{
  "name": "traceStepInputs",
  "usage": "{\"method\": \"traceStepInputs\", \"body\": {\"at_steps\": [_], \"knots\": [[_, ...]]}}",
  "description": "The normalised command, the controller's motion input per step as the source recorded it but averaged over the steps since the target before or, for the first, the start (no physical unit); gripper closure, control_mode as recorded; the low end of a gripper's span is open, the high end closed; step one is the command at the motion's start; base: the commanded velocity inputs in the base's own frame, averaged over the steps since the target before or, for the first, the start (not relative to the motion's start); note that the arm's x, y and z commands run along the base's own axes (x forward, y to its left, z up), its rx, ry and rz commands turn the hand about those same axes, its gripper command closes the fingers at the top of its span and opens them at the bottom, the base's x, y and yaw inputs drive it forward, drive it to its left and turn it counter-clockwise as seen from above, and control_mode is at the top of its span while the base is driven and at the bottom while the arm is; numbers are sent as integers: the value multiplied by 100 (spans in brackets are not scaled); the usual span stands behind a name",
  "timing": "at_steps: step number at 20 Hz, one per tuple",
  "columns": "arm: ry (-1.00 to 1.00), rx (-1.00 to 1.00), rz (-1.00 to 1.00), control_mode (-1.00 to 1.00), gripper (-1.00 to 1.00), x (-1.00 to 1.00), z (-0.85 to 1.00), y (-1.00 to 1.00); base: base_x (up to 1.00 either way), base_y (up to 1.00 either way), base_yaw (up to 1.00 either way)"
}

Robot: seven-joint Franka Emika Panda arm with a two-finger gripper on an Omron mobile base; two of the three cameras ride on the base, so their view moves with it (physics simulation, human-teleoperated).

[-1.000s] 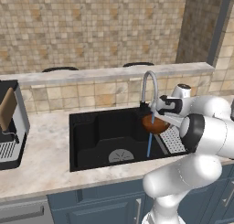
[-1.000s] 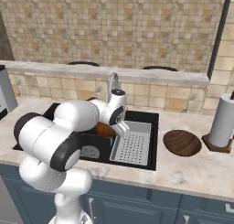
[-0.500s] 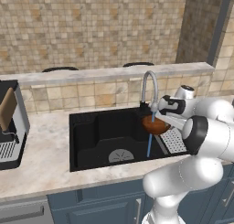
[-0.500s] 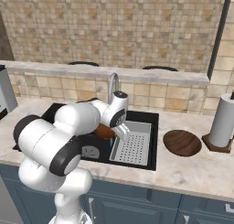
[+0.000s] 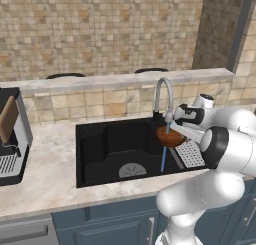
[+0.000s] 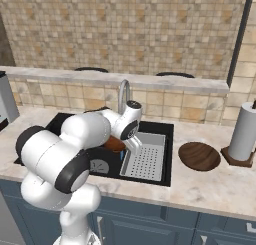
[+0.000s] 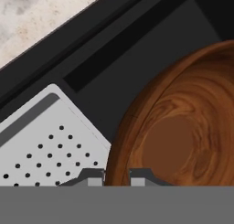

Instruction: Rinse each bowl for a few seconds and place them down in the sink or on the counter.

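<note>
Pale stone table (image 5: 50, 179) carries black sink (image 5: 115, 154). Grey perforated tray (image 6: 146, 158) sits in sink's right part. Curved faucet (image 5: 162, 96) runs thin blue stream. Second bowl (image 6: 199, 156) lies on table right of sink. Bowl (image 5: 170, 137) held under spout over sink, fingers (image 7: 139, 175) clamped on its rim.

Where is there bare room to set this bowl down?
The black sink floor left of the drain is bare, as is the counter between sink and coffee machine. Crowded on the right: perforated tray, second bowl, paper towel roll. The gripper holds the bowl under the faucet.
</note>
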Motion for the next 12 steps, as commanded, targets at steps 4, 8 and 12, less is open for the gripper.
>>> {"method": "traceStepInputs", "body": {"at_steps": [4,8,12], "knots": [[0,3,0,-100,100,0,0,0,0,0,0],[0,2,0,-100,100,0,0,0,0,0,0],[0,2,0,-100,100,0,0,0,0,0,0]]}}
